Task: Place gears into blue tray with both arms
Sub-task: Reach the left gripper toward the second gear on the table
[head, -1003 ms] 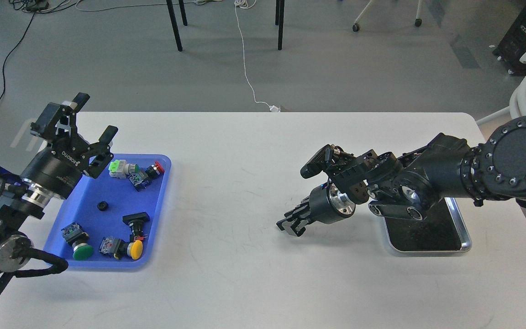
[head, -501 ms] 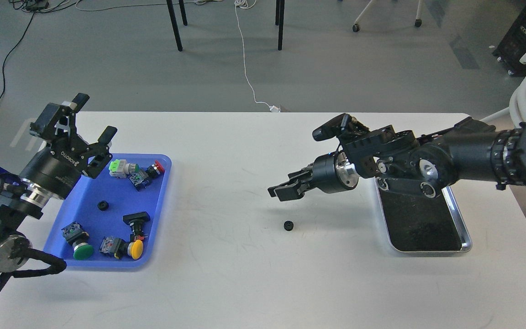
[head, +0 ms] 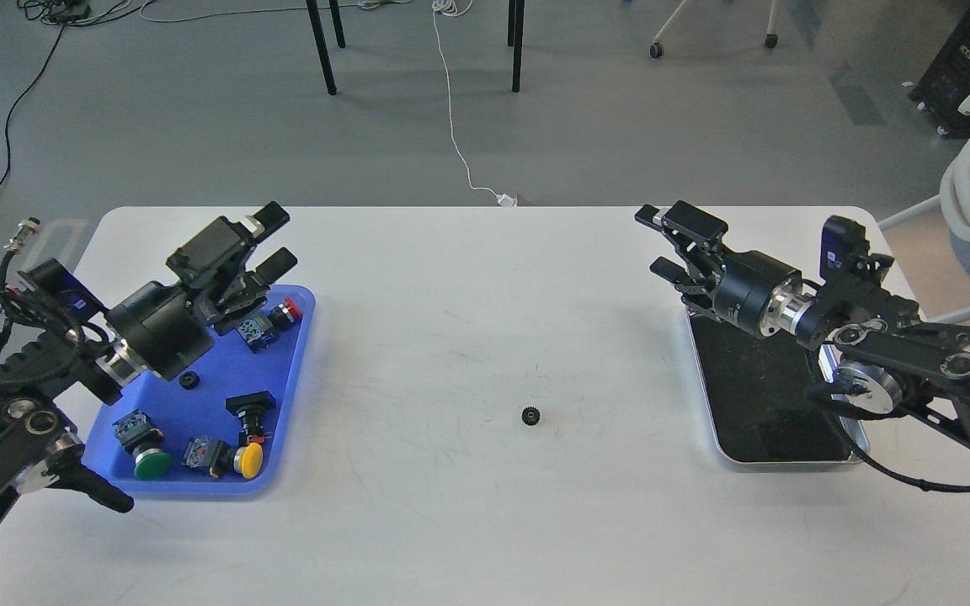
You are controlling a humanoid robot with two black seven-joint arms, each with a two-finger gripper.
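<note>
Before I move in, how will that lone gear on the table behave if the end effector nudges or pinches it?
The gear lies flat on the white table, so it would probably slide rather than roll. Tiny and low, it likely leaves little to pinch and may slip out.

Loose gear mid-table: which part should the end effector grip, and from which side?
Grip the gear across its toothed rim, coming straight down from above. It appears to lie flat on the white table, so only the outer edge offers opposing faces, and it is too thin for a side approach. Nothing crowds it. The left end effector looks nearer the blue tray.
</note>
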